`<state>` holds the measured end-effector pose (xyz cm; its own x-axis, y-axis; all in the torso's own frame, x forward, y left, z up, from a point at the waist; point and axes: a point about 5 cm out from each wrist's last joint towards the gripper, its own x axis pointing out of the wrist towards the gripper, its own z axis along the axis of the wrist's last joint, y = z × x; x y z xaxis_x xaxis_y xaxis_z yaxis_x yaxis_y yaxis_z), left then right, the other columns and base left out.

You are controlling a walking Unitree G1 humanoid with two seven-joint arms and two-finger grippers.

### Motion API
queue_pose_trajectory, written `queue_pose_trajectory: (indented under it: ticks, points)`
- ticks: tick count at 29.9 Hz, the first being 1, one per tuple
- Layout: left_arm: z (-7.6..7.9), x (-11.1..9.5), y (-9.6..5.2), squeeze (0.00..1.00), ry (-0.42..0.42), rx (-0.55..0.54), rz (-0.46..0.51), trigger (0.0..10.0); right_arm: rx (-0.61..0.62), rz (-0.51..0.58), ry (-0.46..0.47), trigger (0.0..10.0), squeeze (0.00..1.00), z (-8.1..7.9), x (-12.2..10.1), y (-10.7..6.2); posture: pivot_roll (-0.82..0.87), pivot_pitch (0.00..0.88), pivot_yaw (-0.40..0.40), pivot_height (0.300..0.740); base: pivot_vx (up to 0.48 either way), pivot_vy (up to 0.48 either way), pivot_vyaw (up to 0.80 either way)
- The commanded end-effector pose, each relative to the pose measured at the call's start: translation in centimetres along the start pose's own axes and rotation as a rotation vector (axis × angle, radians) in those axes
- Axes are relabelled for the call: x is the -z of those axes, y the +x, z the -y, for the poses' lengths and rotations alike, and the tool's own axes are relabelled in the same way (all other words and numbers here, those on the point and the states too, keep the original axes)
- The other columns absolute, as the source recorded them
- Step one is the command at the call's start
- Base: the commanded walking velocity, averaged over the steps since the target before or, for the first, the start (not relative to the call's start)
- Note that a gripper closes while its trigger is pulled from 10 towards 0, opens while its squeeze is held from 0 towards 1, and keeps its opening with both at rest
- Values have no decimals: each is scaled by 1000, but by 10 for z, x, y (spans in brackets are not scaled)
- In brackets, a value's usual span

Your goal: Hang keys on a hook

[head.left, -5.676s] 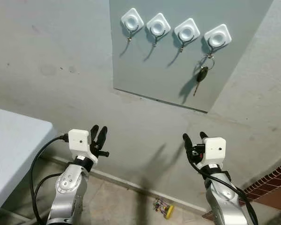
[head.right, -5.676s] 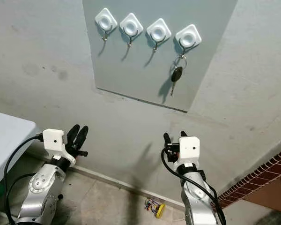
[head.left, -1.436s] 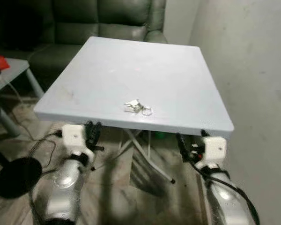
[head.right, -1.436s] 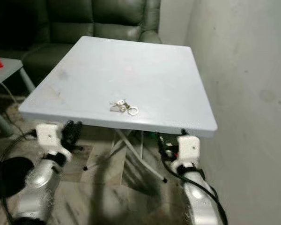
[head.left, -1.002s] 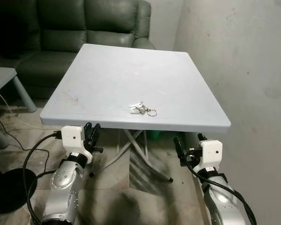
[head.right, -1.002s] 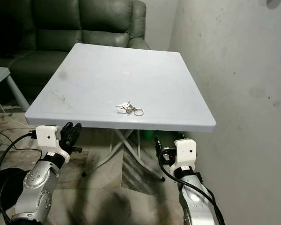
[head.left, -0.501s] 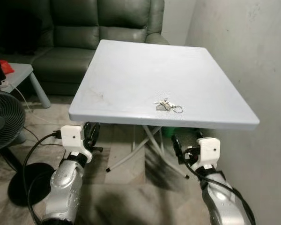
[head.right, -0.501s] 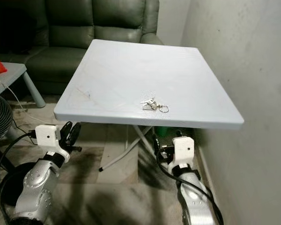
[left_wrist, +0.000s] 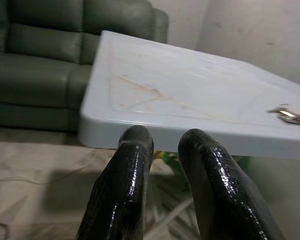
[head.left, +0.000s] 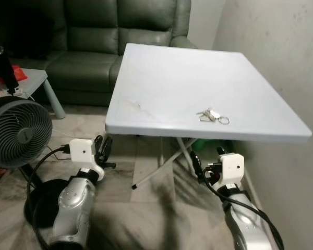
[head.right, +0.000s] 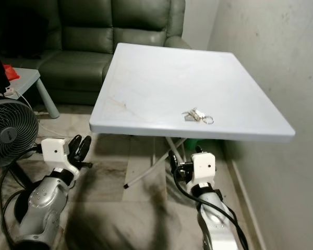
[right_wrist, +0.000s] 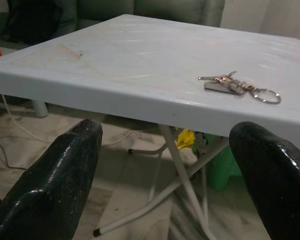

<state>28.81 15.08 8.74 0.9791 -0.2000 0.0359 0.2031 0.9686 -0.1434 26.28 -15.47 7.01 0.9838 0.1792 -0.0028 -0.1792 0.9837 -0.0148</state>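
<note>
The keys lie flat on the white table, toward its near edge and right of middle, a small bunch with a ring at its right end; how many keys are on it is too small to make out from the head views, and in the left wrist view they are a blur at the right edge of the frame. The table's folding legs are partly hidden under the top and behind the right arm. A dark green sofa stands behind the table, its upper part cut off by the frame. A round fan sits on the floor at the left, cut off at the edge, with a low grey side table behind it carrying a red item too cropped to identify. Both arms are held low in front of the table, bent at the elbow, forearms angled up, neither touching anything. The left gripper points at the table's near edge, just in front of it, jaws nearly together with a narrow gap and holding nothing. The right gripper also sits in front of the table's edge, facing the keys, jaws spread wide and empty.
</note>
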Motion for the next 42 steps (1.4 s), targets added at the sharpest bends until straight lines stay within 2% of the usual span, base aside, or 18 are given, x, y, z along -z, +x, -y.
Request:
queue_pose_trajectory:
  ticks: [1, 16, 42]
  points:
    - [-1, -3, 1, 0, 21, 4, 0, 10000, 5, 10, -8, 10000, 0, 3, -4, 2, -40, 4, -57, 740, 0, 0, 0]
    - [-3, -2, 2, 0, 28, 3, -17, 10000, -6, 8, -9, 10000, 0, 1, -4, 3, -37, 8, -55, 740, 0, 0, 0]
    - [-3, -5, 7, 0, 59, 10, -20, 10000, -15, 8, -2, 10000, 0, -4, -3, 5, -41, 12, -40, 740, 325, 0, 0]
